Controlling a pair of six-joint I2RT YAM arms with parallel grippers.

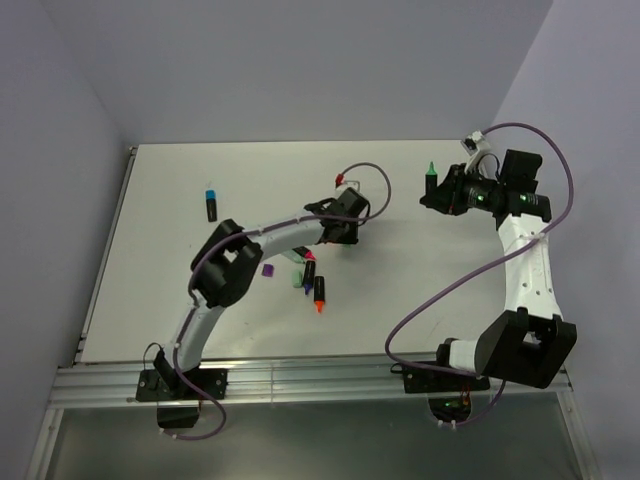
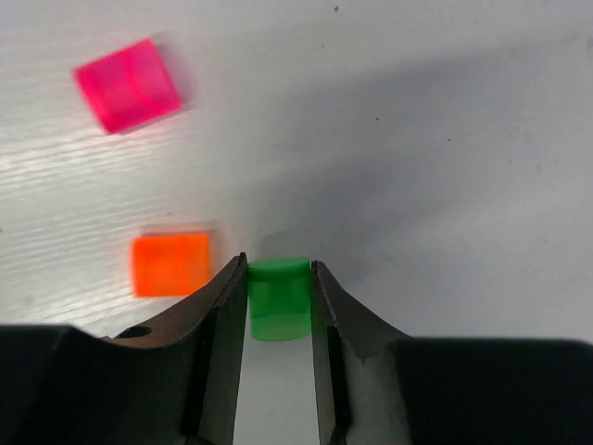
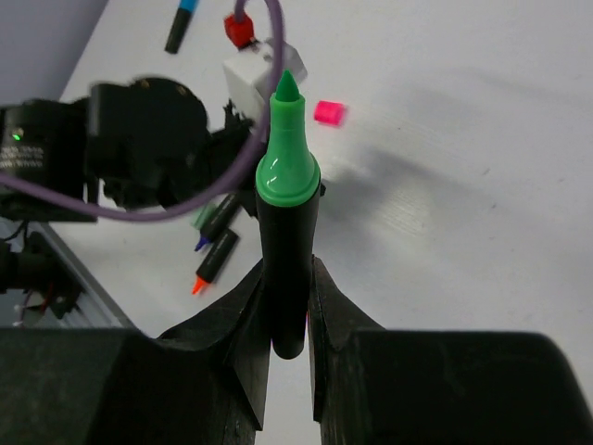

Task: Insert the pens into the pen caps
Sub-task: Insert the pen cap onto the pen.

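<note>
Left end effector pinches the green cap low over the desk, at mid frame in the top view. Right end effector clamps the green pen, tip pointing crosswise to its fingers. The cap lies to the pen's left, so I judge the tip must turn leftward.

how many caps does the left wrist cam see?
3: green cap gripped in the left gripper, orange cap just left of it, pink cap upper left. Others may be out of frame.
</note>
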